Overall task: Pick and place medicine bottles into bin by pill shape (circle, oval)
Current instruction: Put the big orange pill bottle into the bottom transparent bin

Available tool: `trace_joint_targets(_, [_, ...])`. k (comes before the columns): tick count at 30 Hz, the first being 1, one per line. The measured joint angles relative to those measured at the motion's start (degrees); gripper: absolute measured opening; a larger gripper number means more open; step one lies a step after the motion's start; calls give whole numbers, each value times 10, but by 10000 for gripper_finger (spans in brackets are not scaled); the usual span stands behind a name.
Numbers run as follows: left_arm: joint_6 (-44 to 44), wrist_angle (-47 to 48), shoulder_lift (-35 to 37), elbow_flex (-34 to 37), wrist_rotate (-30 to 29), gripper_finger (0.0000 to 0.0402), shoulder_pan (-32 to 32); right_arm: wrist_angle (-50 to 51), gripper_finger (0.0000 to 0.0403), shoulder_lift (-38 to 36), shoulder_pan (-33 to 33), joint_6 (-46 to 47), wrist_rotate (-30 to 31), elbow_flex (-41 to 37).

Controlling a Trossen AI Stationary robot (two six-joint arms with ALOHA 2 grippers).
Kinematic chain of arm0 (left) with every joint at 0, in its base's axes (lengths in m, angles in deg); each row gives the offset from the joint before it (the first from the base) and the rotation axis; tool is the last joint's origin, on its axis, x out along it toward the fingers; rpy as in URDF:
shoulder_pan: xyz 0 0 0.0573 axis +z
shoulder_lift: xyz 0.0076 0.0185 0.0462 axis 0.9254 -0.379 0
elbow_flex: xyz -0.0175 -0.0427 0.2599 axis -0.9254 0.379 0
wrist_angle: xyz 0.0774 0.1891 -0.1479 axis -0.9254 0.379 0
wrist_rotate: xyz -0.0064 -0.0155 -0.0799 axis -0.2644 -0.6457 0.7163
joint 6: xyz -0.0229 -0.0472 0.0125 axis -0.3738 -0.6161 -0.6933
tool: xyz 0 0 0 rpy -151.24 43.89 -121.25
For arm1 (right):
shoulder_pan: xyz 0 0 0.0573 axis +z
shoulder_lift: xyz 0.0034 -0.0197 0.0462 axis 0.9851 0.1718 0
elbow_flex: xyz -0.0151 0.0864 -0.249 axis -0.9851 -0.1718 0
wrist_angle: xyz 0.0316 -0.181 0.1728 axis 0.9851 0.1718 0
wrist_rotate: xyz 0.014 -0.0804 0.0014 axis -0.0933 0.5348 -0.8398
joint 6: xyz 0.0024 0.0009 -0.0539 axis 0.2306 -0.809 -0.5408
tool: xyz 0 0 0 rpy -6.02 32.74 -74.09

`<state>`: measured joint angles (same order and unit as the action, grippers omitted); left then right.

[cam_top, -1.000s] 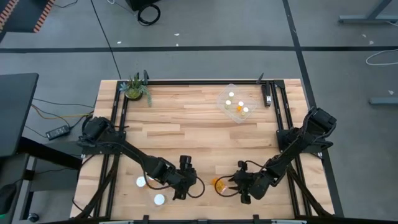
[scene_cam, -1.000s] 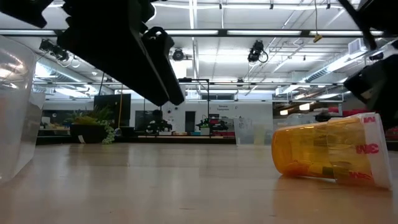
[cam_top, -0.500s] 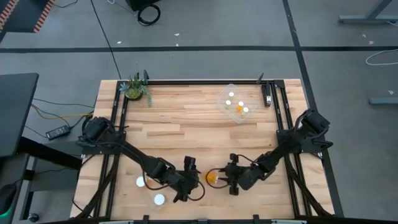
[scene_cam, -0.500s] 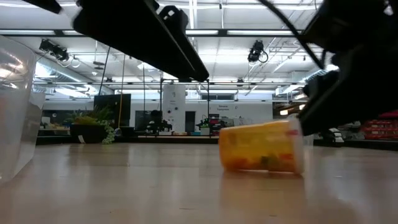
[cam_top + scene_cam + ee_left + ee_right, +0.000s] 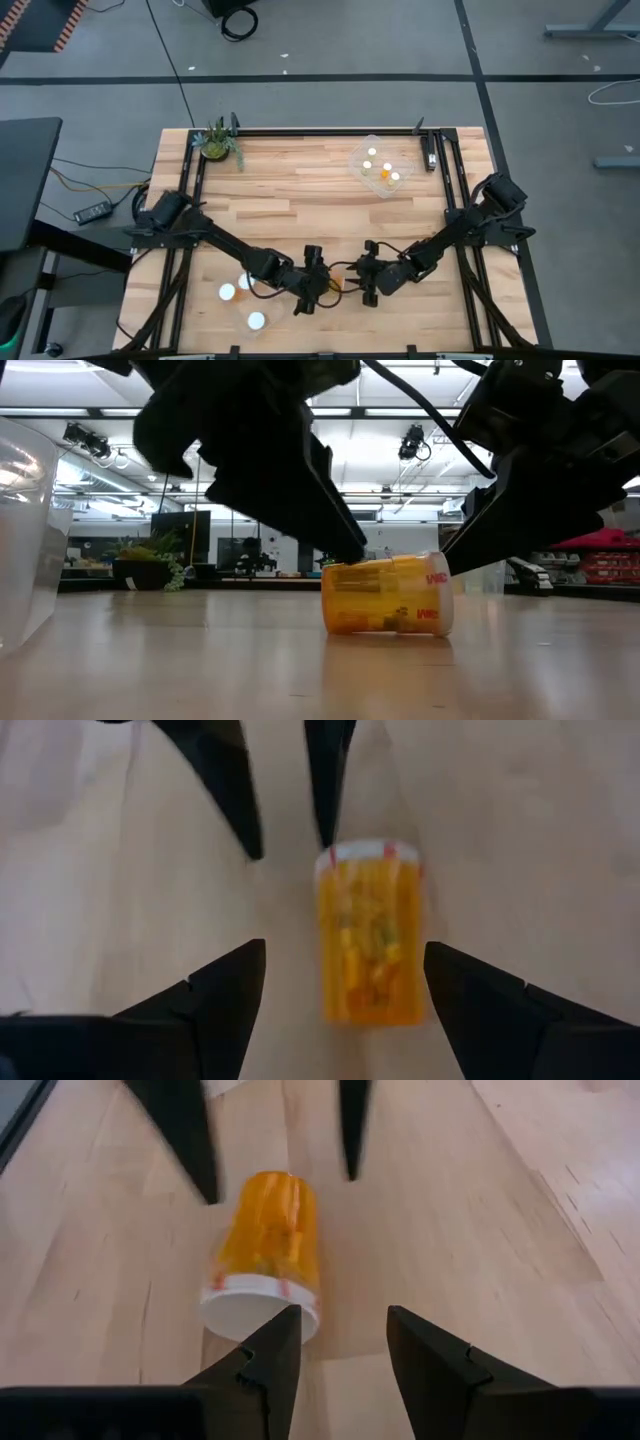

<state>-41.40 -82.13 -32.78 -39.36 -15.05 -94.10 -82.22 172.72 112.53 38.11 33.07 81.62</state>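
One medicine bottle [image 5: 336, 284], orange with a white cap, lies on its side on the table near the front middle. It also shows in the low view [image 5: 388, 596]. My left gripper [image 5: 345, 982] is open, and its two fingers stand on either side of the bottle's base end [image 5: 372, 1000]. My right gripper [image 5: 343, 1335] is open and faces the bottle's cap end [image 5: 250, 1306] from the table's right. Each gripper's fingers show far off in the other's wrist view. My left gripper stands around the bottle's base end; I cannot tell whether a finger touches it. My right gripper has one fingertip [image 5: 283, 1330] against the rim of the white cap [image 5: 292, 1312], coming slanted down from the table's right. The bottle lies on its side on the table beside that finger, not between the two.
Two white-capped bottles [image 5: 227, 292] [image 5: 257, 321] stand near the front left, with a third [image 5: 245, 283] beside them. A clear bin [image 5: 380, 168] with bottles inside is at the back right. A small plant [image 5: 215, 143] is at the back left. A clear container wall [image 5: 20, 530] shows at the low view's left.
My right gripper has gone toward the table's left, and the lying bottle has slid left along the table ahead of it. My left gripper has gone toward the table's right, and its fingers now stand around the bottle's base end.
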Motion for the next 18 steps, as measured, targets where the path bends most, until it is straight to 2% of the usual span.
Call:
trace_joint_targets(6, [-35, -20, -16, -1, 30, 284, 16, 2, 156, 0, 0, 2, 0, 0])
trace_joint_targets(13, [-9, -41, -34, -1, 66, 284, 18, -4, 156, 0, -4, -2, 5, 0])
trace_joint_targets(18, [-4, -39, -42, -1, 70, 278, 20, -13, 156, 0, -7, -10, 5, 0])
